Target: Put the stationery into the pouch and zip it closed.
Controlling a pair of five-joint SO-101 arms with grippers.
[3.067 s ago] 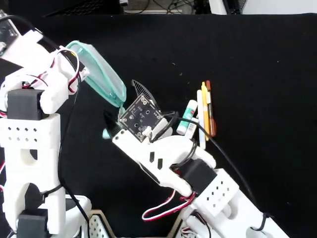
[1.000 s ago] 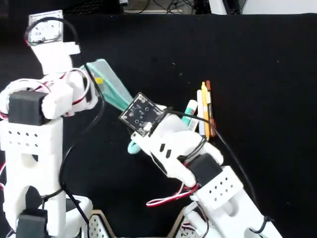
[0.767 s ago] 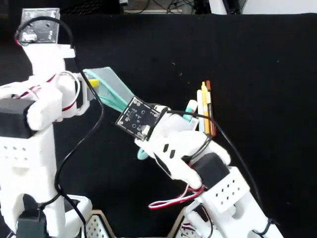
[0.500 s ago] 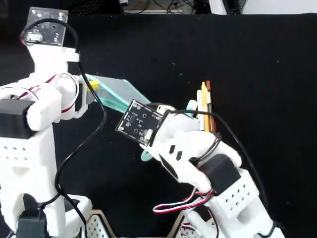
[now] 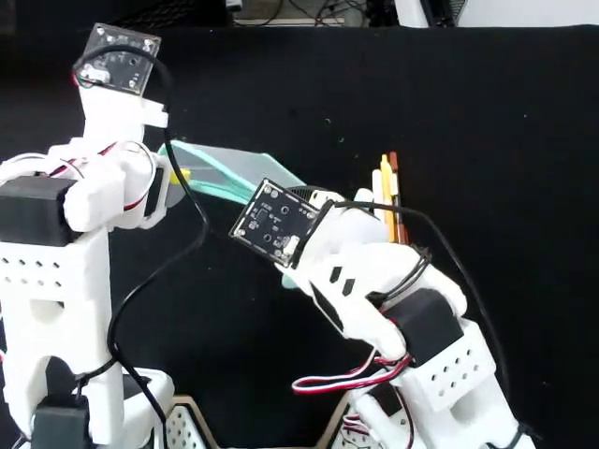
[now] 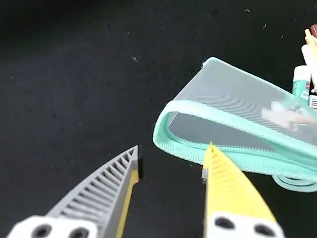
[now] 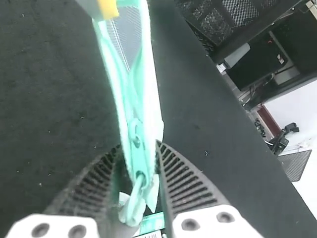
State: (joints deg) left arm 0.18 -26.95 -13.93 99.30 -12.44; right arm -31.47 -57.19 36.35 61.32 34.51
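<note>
A teal mesh pouch (image 5: 234,168) hangs stretched between the two arms over the black table. My right gripper (image 7: 138,144) is shut on one end of the pouch (image 7: 131,59), with the zip pull (image 7: 133,198) dangling between its fingers. My left gripper (image 6: 173,153) is open at the other end. Its yellow fingertip (image 6: 213,151) touches the zip rim of the pouch (image 6: 237,109), and its grey finger (image 6: 131,166) stands apart over bare table. Several pens (image 5: 389,192) lie side by side on the table to the right of the pouch. A glue stick (image 6: 300,82) lies beside them.
The right arm's body (image 5: 393,299) hides part of the stationery pile from above. The left arm's white column (image 5: 56,281) stands at the left front. Cables and dark mesh items (image 7: 223,20) lie beyond the table's far edge. The table's far right part (image 5: 505,140) is bare black cloth.
My right gripper has carried its end of the pouch to the right, so the pouch now lies flatter and more stretched. The left wrist has swung to the right.
</note>
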